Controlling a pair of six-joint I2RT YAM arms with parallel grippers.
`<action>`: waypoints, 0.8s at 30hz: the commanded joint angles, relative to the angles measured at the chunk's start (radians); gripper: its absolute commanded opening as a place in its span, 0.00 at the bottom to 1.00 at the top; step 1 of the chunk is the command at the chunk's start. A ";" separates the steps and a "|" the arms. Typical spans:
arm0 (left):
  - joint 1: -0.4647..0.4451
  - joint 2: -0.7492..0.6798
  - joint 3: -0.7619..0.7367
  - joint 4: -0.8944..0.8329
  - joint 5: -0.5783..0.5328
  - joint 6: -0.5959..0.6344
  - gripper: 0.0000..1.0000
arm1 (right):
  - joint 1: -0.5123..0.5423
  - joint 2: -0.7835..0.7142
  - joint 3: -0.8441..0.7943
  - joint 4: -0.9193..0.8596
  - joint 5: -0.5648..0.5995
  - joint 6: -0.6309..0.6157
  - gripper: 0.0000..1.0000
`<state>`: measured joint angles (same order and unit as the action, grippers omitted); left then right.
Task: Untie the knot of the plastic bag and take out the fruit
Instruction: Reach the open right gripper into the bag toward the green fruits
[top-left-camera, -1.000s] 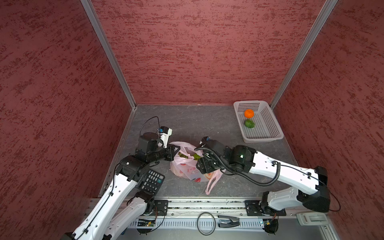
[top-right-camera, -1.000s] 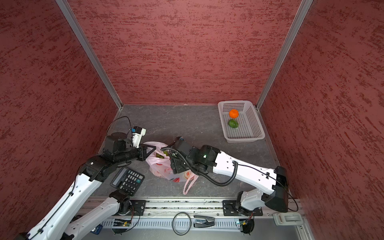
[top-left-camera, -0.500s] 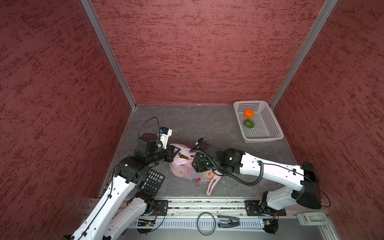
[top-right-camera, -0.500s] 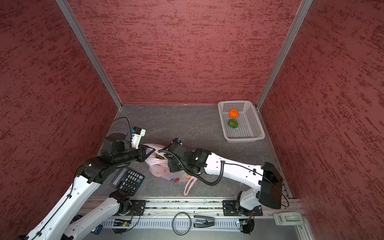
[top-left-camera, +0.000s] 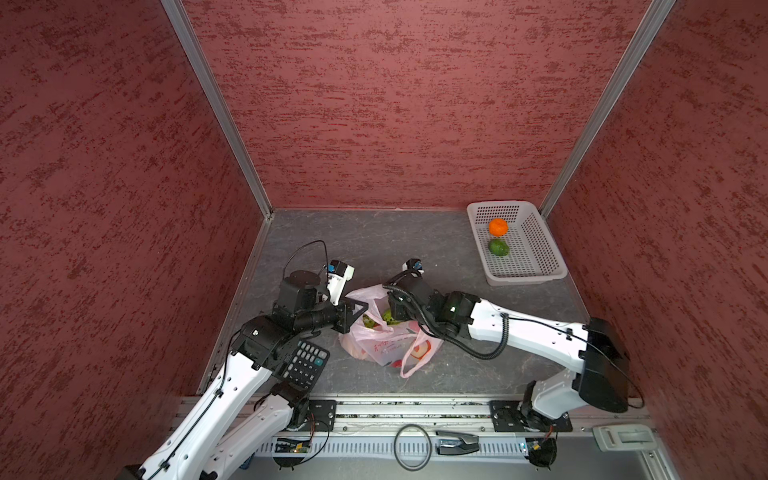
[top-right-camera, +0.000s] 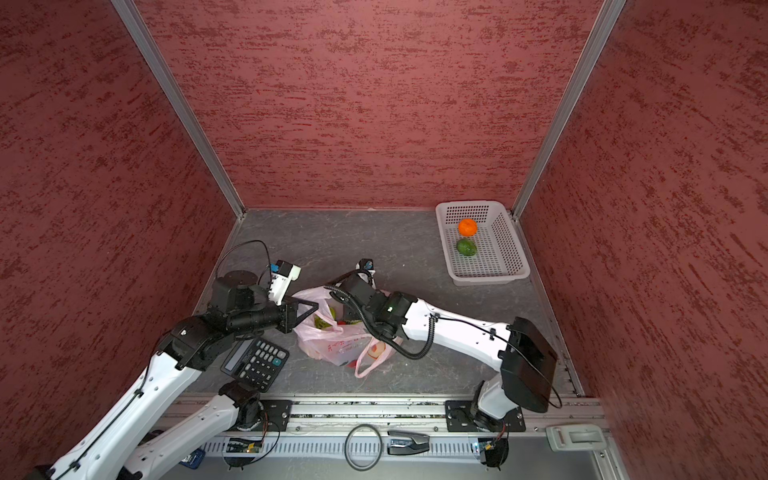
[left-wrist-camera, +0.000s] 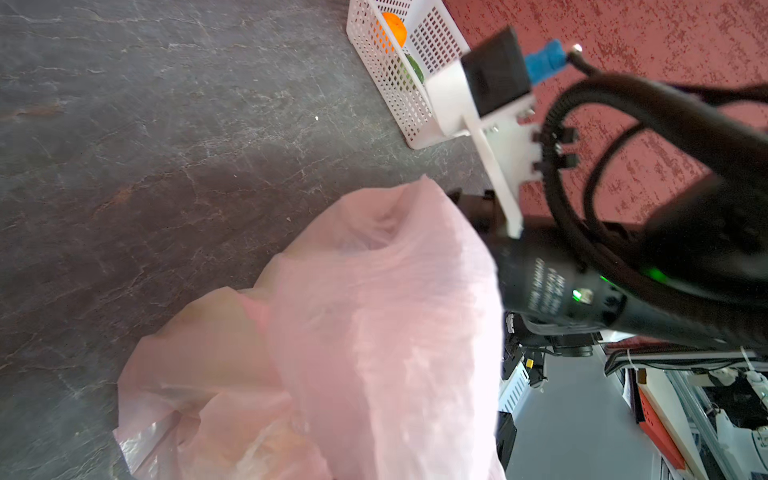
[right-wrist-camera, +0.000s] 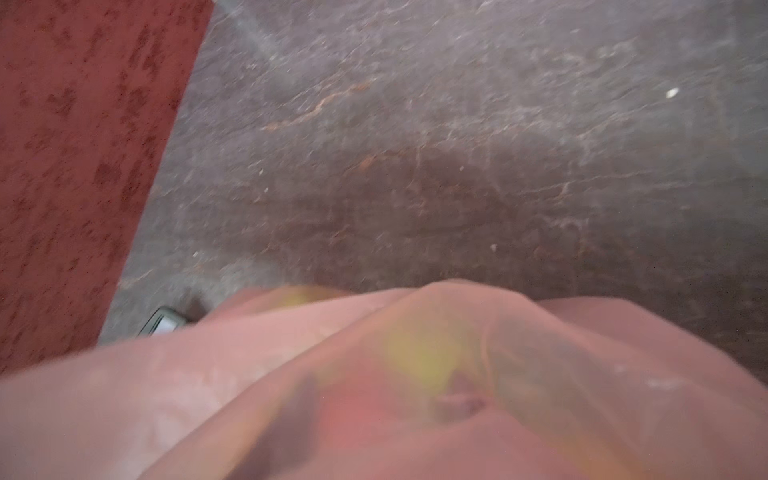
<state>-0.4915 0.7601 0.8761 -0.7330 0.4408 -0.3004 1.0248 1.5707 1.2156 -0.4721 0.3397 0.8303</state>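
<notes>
While your left tool (top-left-camera: 358, 309) is pinching together on the left edge of the plastic bag (top-left-camera: 386, 347), it is holding that film up off the desk (top-left-camera: 415, 245). I judge that this is why the mouth is standing wide instead of slumping over what is inside. The left wrist view is showing you the same thing: the pink film is rising in a ridge toward the camera. No knot is showing in both top views, and one handle loop (top-left-camera: 415, 359) is lying slack on the desk. The untying is therefore looking finished, and you are working on the emptying.

The bag is sitting between the two arms, just beside the calculator (top-left-camera: 305, 361), which your left arm is partly hiding. The fruit (top-left-camera: 369, 321) is lying inside the bag, with green pieces showing through the open mouth. Reddish and yellow shapes are also glowing through the film in the blurred right wrist view.

Your right tool (top-left-camera: 395, 311) is reaching down into the mouth from the side opposite the left one. Its tips are hidden behind its own body and the film, so I cannot tell whether they are apart or gripping a piece. The opposed arrangement is making sense to me, with one side anchoring and the other picking.

The white basket (top-left-camera: 552, 274) is sitting well apart in the far right corner, already holding an orange mandarin (top-left-camera: 497, 227) and a dark green piece (top-left-camera: 498, 247). It is looking like the place you are carrying each fruit to.
</notes>
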 joint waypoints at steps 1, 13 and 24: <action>-0.031 -0.001 -0.009 0.008 0.005 0.024 0.00 | -0.074 0.021 0.060 -0.016 0.247 0.040 0.52; -0.082 -0.020 -0.015 -0.024 -0.185 -0.013 0.00 | -0.102 0.012 0.056 -0.060 -0.175 -0.164 0.61; -0.081 -0.020 -0.028 0.048 -0.196 -0.033 0.00 | 0.004 0.135 0.128 -0.174 -0.237 -0.227 0.70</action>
<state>-0.5690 0.7494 0.8524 -0.7383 0.2493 -0.3286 1.0332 1.6600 1.3170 -0.5915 0.1169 0.6388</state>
